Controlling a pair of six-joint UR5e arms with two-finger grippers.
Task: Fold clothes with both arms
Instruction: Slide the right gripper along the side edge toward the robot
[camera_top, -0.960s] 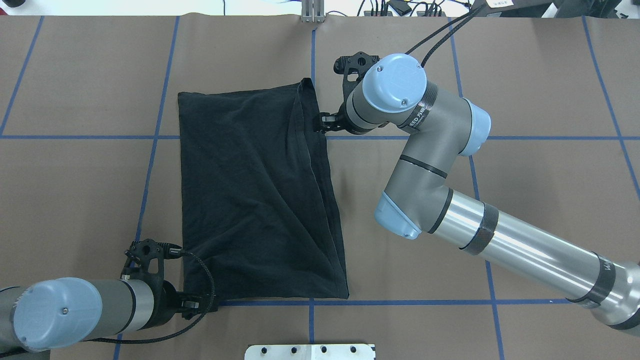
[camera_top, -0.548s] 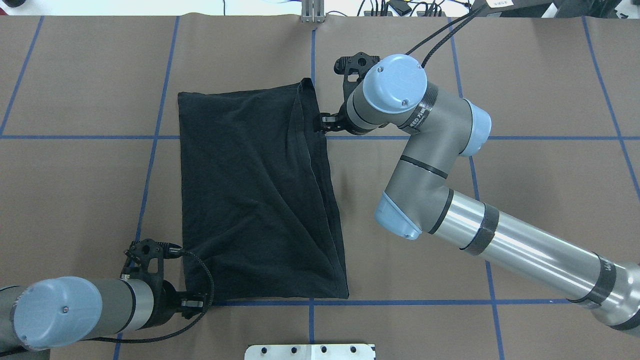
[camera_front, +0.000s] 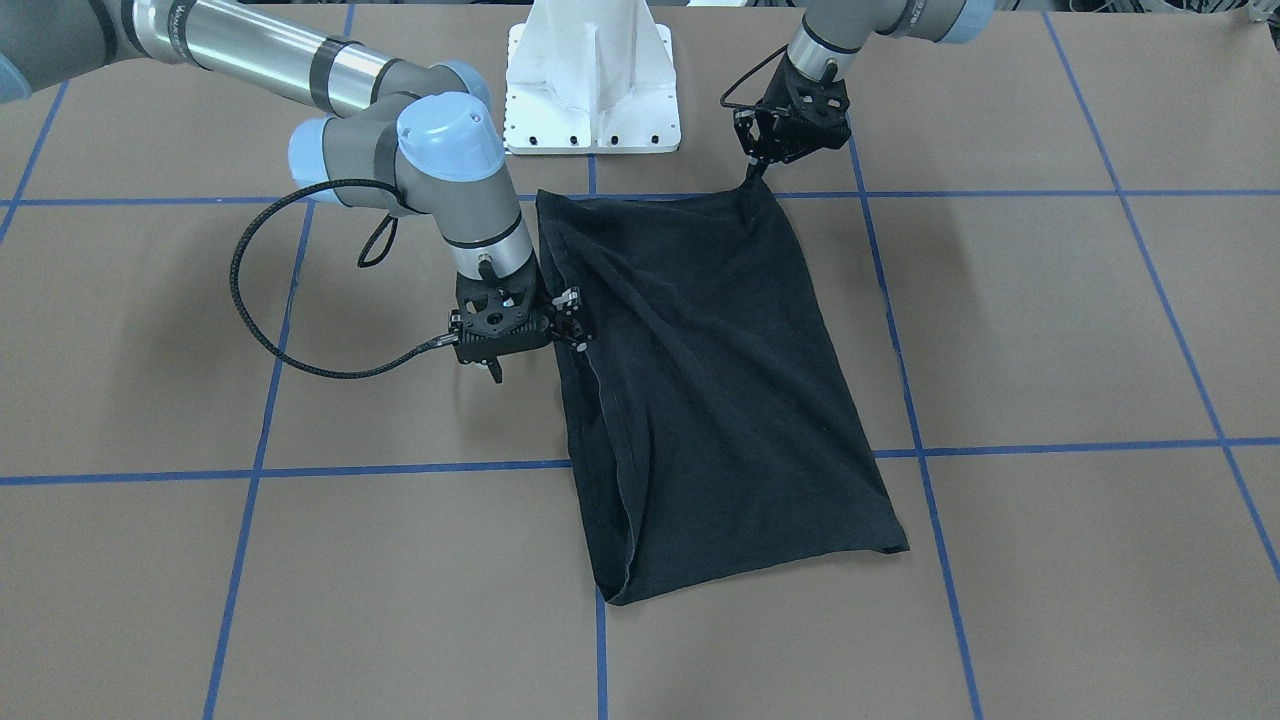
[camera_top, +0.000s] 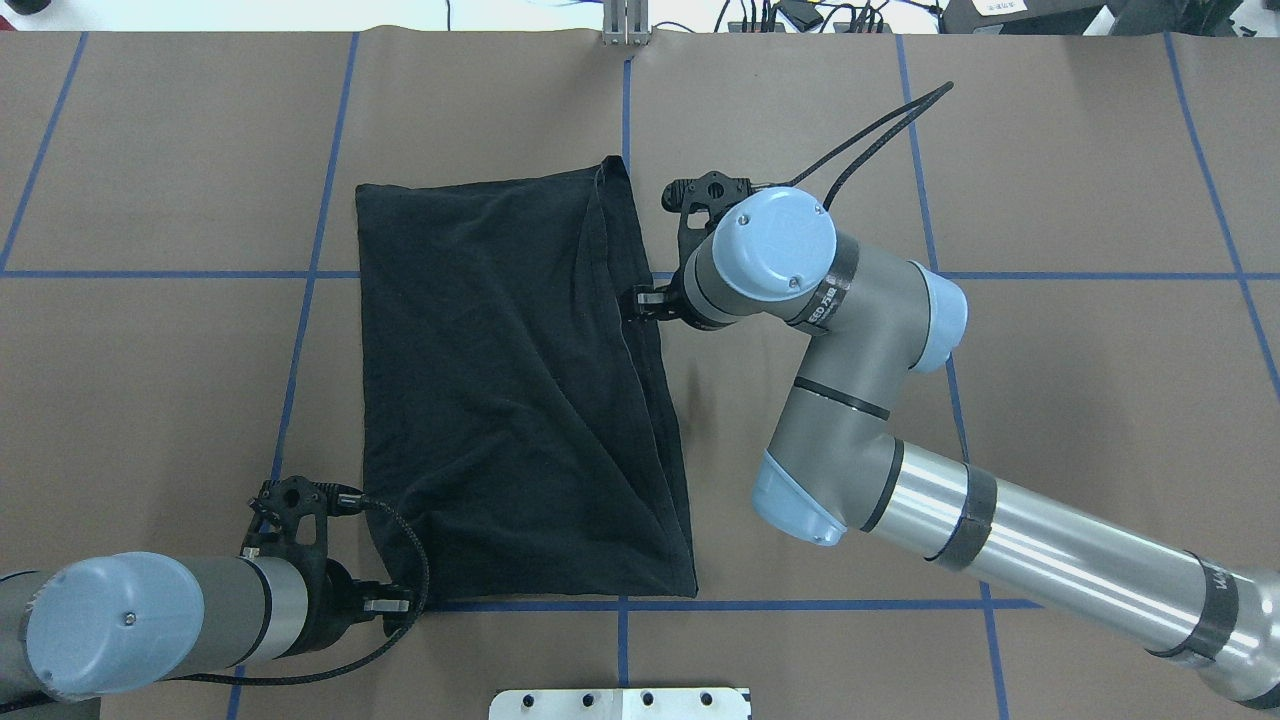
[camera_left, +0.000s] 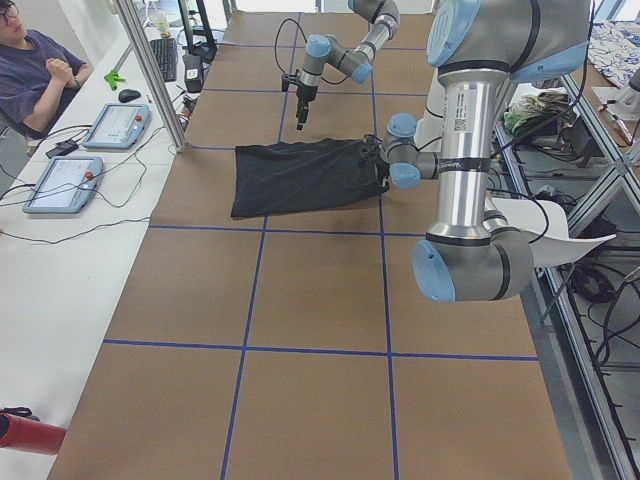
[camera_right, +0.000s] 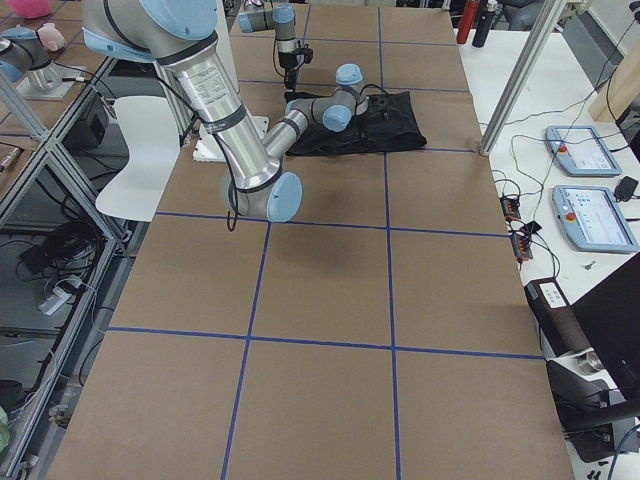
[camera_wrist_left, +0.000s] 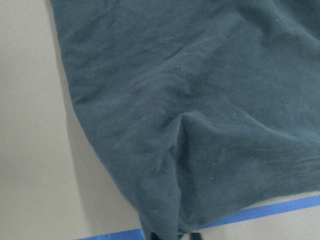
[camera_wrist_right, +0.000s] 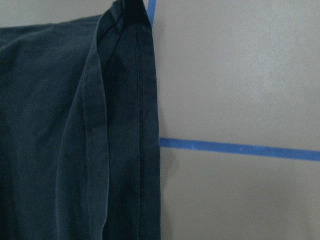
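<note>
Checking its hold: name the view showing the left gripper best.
Front-facing: the left gripper shows clear, the T-shirt corner drawn up to its tips. Overhead, wrist and cable partly cover it; its wrist view shows mostly fabric; side views show it small.

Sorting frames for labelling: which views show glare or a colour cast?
Overhead exterior: bright glare streaks along the right arm's silver tube. Left wrist and right wrist: the black T-shirt looks washed-out blue-grey. Front-facing: soft arm shadows on the table.

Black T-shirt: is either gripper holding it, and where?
Left gripper pinches the black short-sleeved T-shirt by its robot-side left corner. Right gripper sits at the side hem; a hold cannot be told.
</note>
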